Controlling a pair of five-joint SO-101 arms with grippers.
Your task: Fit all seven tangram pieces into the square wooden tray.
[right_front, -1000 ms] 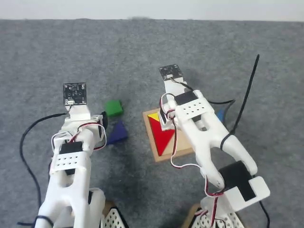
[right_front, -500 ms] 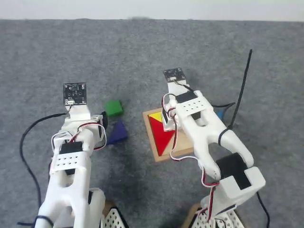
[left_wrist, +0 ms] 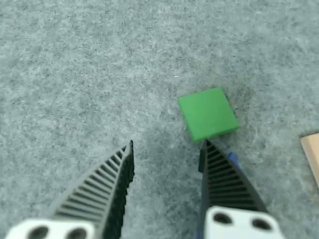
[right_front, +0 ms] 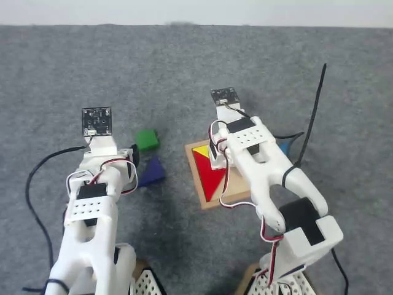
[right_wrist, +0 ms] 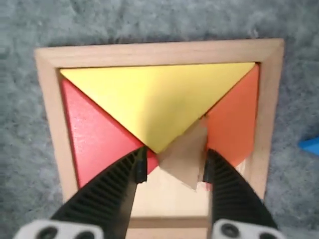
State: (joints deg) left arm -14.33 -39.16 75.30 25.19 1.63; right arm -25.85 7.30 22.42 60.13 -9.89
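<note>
seemingly partway through seating a small tan wooden triangle in the square wooden tray. directly under the right gripper, between jaws parted and not clamped on it, apparently askew. just ahead of the tips: large yellow triangle, flanked by large red triangle and orange piece, all seated. next, probably: nudge the tan one flat into its gap.

off to one side on grey carpet: light blue piece. left gripper likewise open, empty; green square block just beyond its tips, dark blue triangle beside it, both yet to fetch.

Showing pale, smooth bare wood on the tray, wearing flat matt paint on the yellow triangle and green square, lying over rough, fuzzy grey cloth matting.
</note>
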